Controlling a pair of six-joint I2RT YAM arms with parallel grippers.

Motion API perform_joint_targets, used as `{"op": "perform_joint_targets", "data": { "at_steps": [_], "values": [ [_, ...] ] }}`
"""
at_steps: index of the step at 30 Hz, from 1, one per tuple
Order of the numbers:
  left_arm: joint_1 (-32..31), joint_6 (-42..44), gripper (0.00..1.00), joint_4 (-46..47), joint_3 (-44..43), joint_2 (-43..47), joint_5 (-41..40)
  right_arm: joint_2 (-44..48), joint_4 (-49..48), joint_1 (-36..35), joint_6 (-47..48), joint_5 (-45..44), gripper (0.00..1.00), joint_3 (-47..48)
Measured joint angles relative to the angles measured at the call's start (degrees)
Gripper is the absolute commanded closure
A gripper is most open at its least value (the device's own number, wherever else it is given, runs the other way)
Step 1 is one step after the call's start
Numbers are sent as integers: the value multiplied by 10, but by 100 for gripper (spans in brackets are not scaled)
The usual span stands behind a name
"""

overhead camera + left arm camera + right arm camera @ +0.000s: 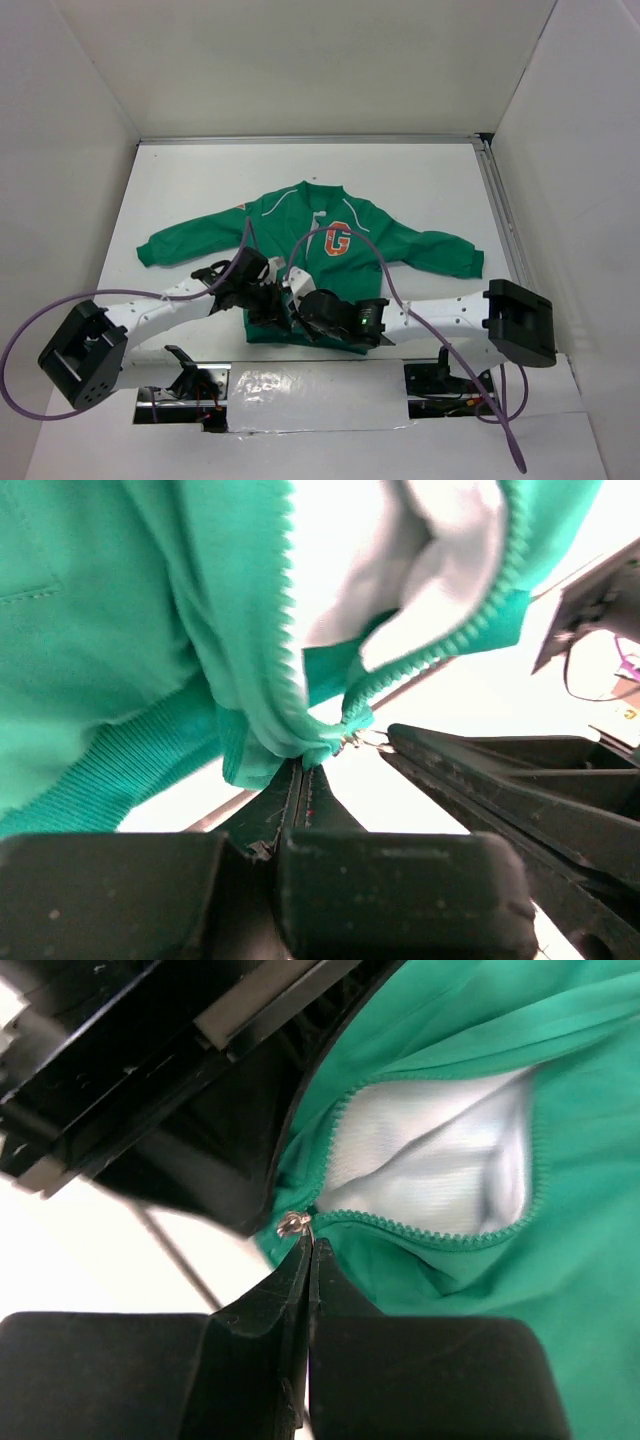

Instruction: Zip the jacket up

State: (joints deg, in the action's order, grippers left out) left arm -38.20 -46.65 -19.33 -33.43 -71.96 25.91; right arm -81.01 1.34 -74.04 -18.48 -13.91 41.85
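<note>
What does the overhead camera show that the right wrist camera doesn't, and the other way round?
Only the overhead view: the whole jacket spread flat with both sleeves out, its orange G patch, and the left arm and right arm meeting at the hem. Only the right wrist view: the right gripper shut at the small metal zipper pull, zipper teeth parted above it, white lining showing. Both: the green jacket.

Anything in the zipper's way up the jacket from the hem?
Nothing visible. The right end effector pinches the metal pull at the bottom of the jacket; above it the teeth lie apart over bare white lining.
</note>
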Motion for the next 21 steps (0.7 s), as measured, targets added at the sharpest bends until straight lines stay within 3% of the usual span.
{"op": "perform_joint_targets", "data": {
  "at_steps": [8, 14, 18, 21],
  "values": [
    [1, 5, 100, -13, -38, 32, -4, -58, 88, -56, 22, -225, 100, 89],
    [3, 16, 100, -15, -47, 38, -13, -89, 105, -73, 29, -306, 100, 113],
    [7, 17, 100, -1, -49, 50, -16, -128, 139, -78, -7, -392, 100, 154],
    [16, 17, 100, 0, -48, 54, -19, -182, 232, -82, -87, -466, 100, 223]
  ]
}}
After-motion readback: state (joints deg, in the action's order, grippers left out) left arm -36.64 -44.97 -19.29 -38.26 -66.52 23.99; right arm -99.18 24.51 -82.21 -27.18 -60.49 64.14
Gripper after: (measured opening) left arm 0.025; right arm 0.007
